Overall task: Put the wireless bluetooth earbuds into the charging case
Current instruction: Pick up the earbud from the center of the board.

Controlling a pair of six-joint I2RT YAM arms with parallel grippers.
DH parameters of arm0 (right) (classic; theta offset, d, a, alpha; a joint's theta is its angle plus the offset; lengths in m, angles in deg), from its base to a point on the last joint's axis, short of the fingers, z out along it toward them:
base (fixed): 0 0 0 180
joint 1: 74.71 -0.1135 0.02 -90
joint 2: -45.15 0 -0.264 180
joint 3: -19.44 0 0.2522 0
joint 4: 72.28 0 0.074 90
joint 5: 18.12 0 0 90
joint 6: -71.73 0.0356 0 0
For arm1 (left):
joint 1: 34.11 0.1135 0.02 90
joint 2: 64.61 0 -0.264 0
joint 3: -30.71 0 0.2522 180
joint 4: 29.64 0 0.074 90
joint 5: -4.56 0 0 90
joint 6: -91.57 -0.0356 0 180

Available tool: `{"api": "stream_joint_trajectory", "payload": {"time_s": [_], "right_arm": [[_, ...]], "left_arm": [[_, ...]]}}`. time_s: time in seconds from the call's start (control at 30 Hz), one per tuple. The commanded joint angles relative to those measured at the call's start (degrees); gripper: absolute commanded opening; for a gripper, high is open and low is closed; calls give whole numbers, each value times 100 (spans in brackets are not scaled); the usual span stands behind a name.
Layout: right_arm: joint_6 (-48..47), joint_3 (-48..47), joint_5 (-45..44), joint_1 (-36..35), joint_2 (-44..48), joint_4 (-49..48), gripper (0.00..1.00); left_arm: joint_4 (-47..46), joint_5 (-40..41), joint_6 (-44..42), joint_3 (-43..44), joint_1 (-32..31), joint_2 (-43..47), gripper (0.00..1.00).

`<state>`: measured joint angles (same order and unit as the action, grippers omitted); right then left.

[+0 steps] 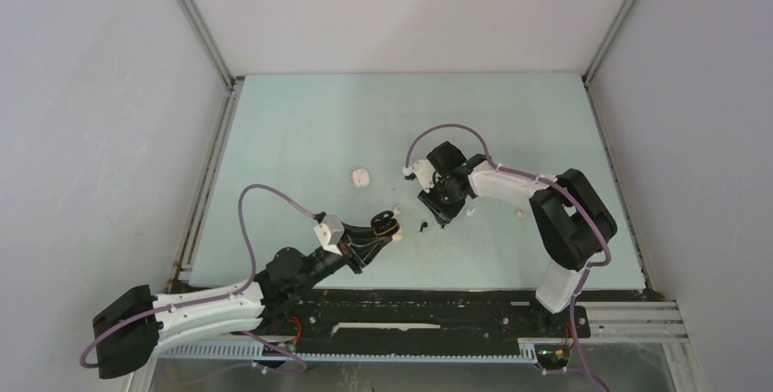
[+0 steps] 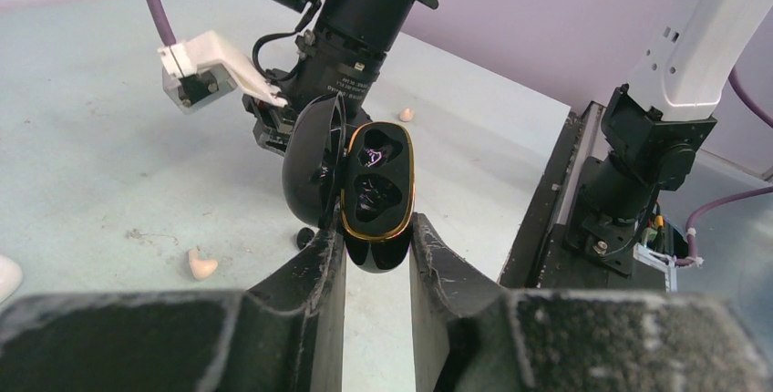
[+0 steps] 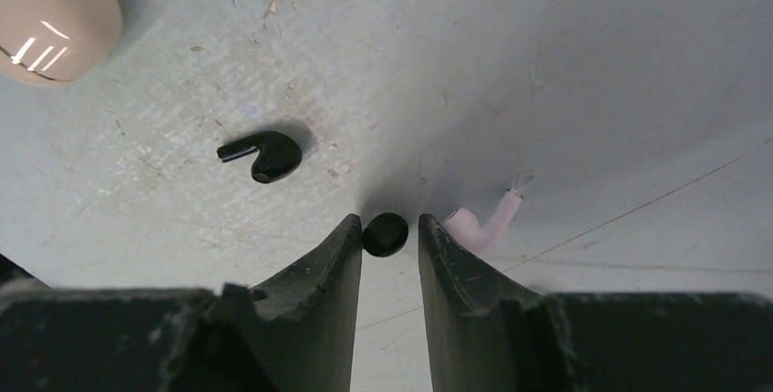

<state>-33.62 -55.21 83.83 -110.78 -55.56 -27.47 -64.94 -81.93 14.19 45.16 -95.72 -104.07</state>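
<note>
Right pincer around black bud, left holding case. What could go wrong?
Black bud sits at the very tips of the right pincer; may squirt out on closing.
Pink bud lies right beside that pincer and could get knocked.
Left pincer grips only one end of the case; insertion may tilt it.

Case [image 2: 376, 193] sits in left claw [image 2: 376, 228], an earbud [image 3: 385, 233] inside right claw [image 3: 389, 224].

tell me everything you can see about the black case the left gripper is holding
The charging case is a glossy black rounded pebble, plastic by its look, with a thin gold-orange rim around its open face. Its lid is swung open to one side and both earbud wells look empty. It stands roughly upright, wells facing the wrist camera, its lower end pinched in the left gripper, apparently off the table. Nothing else seems to touch it.
</note>
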Motion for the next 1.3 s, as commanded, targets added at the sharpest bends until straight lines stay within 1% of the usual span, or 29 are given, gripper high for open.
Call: {"api": "stream_joint_trajectory", "payload": {"time_s": [0.0, 0.17, 0.4, 0.53, 0.77, 0.9, 1.1, 1.17, 1.2, 1.27], "right_arm": [[112, -286, -162, -62, -139, 202, 32], [144, -285, -288, -78, -147, 252, 32], [126, -285, -245, -95, -150, 293, 17], [45, -284, -213, -98, 100, 417, 9], [-335, -235, -176, -54, 1263, 642, 0], [-912, -240, -143, 20, 1995, 653, 0], [-1808, -346, 281, 230, 2774, 465, 0], [-2107, -499, 376, 228, 2977, 466, 0], [-2263, -533, 393, 209, 3126, 408, 0], [-2591, -538, 511, 132, 3519, 233, 0]], "left_arm": [[-157, 79, 56, -558, -18, 11, 0], [-157, 89, 42, -561, -18, -29, 0], [-157, 79, 39, -519, -18, -113, 0], [-157, 96, 47, -509, -18, -160, 0], [-166, 125, 65, -394, -18, -402, 0], [-312, 115, 80, -294, -18, -636, 0], [-684, 23, 162, -127, -18, -1162, 0], [-754, -41, 210, -114, -18, -1334, 0], [-804, -69, 240, 66, -18, -1393, 0], [-936, -151, 294, 162, -18, -1509, 0]]}}
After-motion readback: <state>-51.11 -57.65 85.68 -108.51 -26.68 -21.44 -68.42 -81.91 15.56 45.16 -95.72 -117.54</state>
